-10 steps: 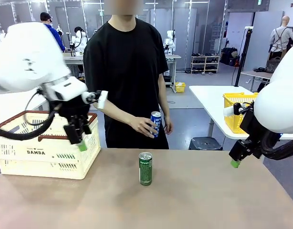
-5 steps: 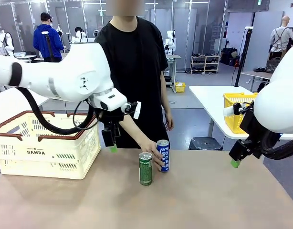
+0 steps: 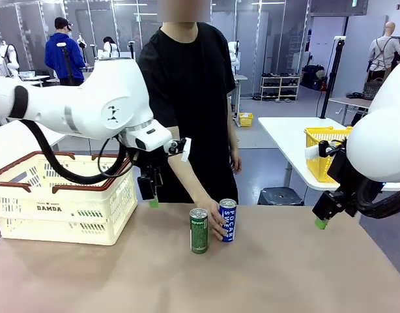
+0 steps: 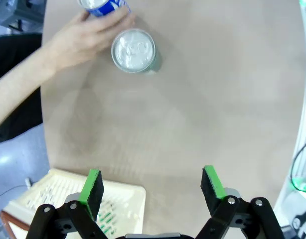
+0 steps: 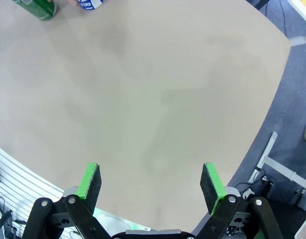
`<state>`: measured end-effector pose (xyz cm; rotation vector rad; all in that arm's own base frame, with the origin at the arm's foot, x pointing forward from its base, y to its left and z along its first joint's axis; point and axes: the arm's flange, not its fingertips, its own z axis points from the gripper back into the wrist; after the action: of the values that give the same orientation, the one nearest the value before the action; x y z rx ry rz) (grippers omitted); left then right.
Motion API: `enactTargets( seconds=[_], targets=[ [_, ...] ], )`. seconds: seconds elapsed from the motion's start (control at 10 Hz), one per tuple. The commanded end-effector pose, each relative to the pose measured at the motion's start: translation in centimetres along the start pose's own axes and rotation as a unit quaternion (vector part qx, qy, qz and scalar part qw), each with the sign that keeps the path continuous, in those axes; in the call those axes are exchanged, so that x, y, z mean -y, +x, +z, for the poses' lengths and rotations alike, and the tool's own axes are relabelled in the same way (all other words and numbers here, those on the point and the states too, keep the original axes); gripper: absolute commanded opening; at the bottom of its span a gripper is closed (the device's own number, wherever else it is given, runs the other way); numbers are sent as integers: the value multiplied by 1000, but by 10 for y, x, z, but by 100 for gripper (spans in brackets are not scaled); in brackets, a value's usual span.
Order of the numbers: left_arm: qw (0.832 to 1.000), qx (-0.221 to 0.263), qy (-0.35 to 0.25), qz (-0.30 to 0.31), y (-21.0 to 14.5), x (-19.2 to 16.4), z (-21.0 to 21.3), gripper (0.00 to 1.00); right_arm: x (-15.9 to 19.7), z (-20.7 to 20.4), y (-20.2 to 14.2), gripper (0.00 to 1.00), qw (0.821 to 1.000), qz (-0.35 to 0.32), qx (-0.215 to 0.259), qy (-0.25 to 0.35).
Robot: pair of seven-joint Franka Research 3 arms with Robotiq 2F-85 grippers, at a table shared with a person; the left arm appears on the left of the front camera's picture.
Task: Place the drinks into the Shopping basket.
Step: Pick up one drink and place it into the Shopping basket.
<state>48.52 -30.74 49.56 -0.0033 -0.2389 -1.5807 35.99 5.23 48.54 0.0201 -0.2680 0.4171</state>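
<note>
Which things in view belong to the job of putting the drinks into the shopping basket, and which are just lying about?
Belong to the job:
slim green metal can
slim blue metal can with white lettering, touched by the person's hand
large cream slotted plastic basket with a reddish-brown rim

Just lying about:
bright yellow mesh basket on a white side table
dark round stool

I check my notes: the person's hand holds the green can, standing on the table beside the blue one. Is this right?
No: in the front view the person's hand holds the blue can, standing on the table beside the green can.
</note>
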Motion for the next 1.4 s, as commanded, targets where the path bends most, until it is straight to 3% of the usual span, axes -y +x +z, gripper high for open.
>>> enactTargets(
  seconds=[0.0, 0.4, 0.6, 1.0, 1.3],
  targets=[
    [1000, 14, 14, 3, -39, 34, 11, 99, 1, 0, -1, 100, 1000, -1, 0, 1],
    [999, 14, 17, 37, -101, 75, 13, 99, 1, 0, -1, 100, 1000, -1, 0, 1],
    [999, 25, 13, 43, -110, 81, 6, 99, 1, 0, -1, 100, 1000, -1, 0, 1],
    [998, 33, 24, 40, -106, 80, 8, 99, 1, 0, -1, 100, 1000, -1, 0, 1],
    [999, 41, 20, 4, -64, 59, 12, 99, 1, 0, -1, 100, 1000, -1, 0, 1]
  ],
)
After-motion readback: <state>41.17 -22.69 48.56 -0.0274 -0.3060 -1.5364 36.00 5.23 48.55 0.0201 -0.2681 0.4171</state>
